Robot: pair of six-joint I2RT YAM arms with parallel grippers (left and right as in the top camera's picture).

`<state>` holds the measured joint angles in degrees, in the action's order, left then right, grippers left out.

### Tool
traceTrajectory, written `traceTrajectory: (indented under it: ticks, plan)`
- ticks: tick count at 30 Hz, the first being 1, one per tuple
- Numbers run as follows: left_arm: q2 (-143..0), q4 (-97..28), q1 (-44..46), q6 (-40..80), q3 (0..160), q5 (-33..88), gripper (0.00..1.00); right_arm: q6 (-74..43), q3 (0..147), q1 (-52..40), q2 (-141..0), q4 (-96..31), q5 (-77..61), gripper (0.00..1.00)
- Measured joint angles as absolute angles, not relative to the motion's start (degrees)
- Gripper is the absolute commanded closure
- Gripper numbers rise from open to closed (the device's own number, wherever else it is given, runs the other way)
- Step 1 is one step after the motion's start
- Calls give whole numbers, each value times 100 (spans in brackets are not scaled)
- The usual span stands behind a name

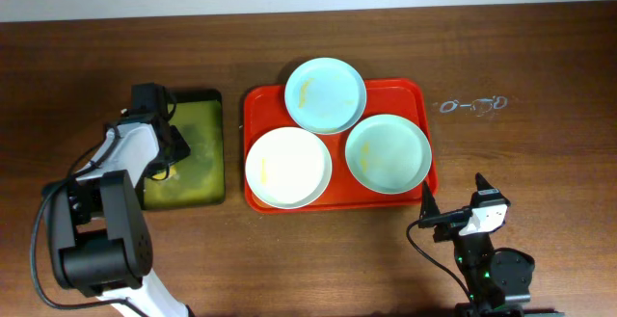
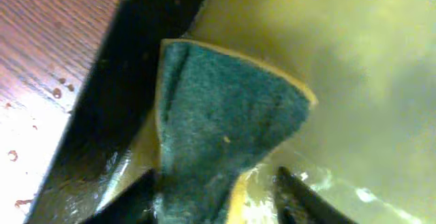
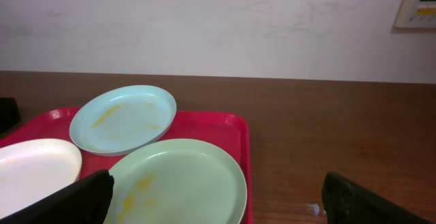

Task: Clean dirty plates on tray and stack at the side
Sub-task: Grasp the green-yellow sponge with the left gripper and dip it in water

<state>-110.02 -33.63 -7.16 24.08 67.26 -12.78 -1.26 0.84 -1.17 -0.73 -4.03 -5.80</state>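
My left gripper point(image 2: 216, 198) is closed on a green sponge point(image 2: 225, 122) in the black tray point(image 1: 214, 105) at the left. The red tray point(image 1: 258, 100) holds the white plate point(image 1: 287, 167), far light-blue plate point(image 1: 325, 94) and right green plate point(image 1: 388, 152), all smeared yellow. My right gripper point(image 3: 216, 200) hangs wide apart and empty at the tray's near right corner.

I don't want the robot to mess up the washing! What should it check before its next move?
1. Sponge held: ok, pinched in the left claw over the black tray.
2. Right claw free: ok, open and empty, beside the red tray.
3. Plates all on the red tray: ok, top plate, white plate and right plate, none stacked.
4. Plates clean: not ok, each has yellow smears.
5. Sponge wet enough: cannot tell.
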Motion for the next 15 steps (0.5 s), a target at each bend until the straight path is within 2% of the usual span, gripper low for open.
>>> traceTrajectory:
  ticks: [5,10,15]
  plan:
    - [-11017,-3437,-731,2211,6775,-1286,100,-121,84,-117,-73,-403,-580,2]
    - [-10973,-4139,-731,2185,7194,-919,100,-121,84,-117,-73,-403,-580,2]
    - [-9570,-4270,-729,2185,7312,-222,100,-123,84,-117,-73,-403,-580,2]
